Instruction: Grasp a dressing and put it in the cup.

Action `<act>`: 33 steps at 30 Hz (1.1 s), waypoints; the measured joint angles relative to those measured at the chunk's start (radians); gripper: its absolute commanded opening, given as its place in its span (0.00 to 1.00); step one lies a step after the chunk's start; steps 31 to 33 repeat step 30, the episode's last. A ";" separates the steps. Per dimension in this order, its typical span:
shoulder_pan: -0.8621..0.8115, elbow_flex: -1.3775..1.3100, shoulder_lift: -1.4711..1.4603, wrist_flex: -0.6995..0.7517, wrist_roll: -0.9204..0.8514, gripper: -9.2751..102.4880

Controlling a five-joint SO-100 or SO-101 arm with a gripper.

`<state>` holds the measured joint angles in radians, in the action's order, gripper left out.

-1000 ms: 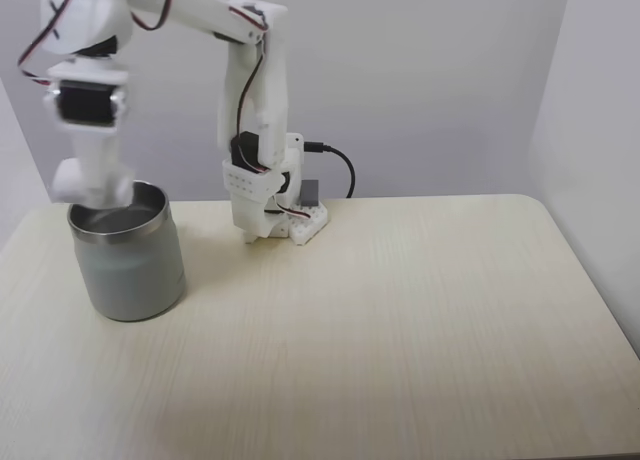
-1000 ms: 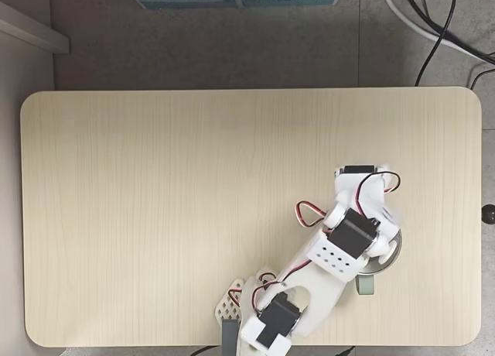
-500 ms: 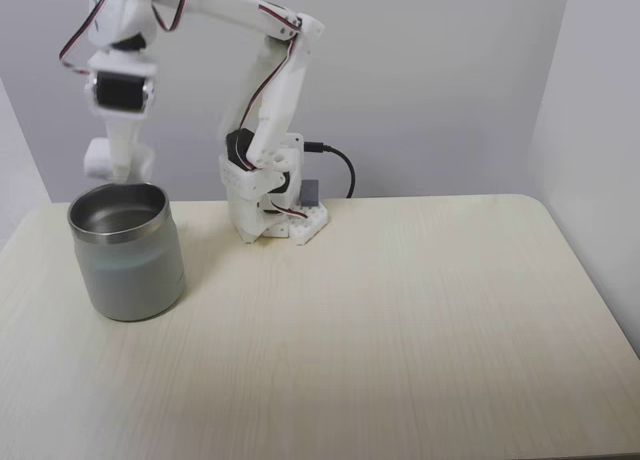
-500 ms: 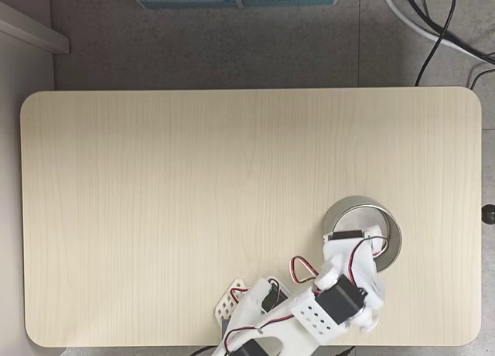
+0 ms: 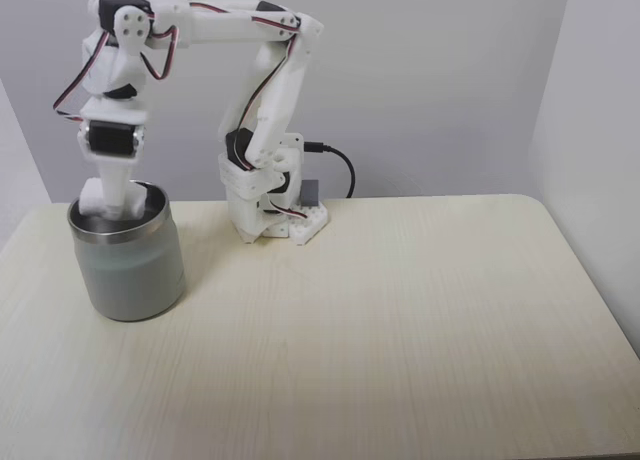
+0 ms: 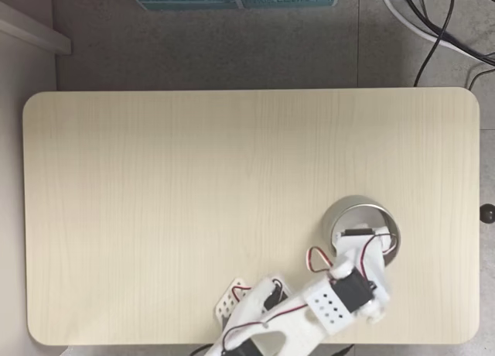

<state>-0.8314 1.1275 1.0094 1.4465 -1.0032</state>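
- Cup (image 5: 128, 268): a wide tumbler with a pale grey-green wall and a shiny metal rim, standing upright on the table (image 5: 380, 320) at the left of the fixed view from the front; in the fixed view from above, the cup (image 6: 352, 210) sits near the lower right of the table (image 6: 193, 201), its rim partly covered by the arm.
- Arm (image 5: 235, 25): white plastic with red and black wires, rising from its base (image 5: 275, 215) at the table's far edge, reaching left across the view, then bending down over the cup.
- Gripper (image 5: 112, 208): pointing downward, its tips at the cup's mouth and dipping just inside the rim on the far-left side (the near rim hides the very ends). Whether the fingers are spread or closed cannot be told from either view; from above, the gripper (image 6: 370, 246) overlaps the lower part of the rim.
- Dressing: cannot be made out; a white shape at the gripper's tips could be the roll or part of the finger.
- Surroundings: a black cable (image 5: 340, 165) runs from the base; more cables (image 6: 433, 23) lie on the floor beyond the table.
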 measured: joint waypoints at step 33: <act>0.035 -0.074 -0.025 -0.028 0.018 0.29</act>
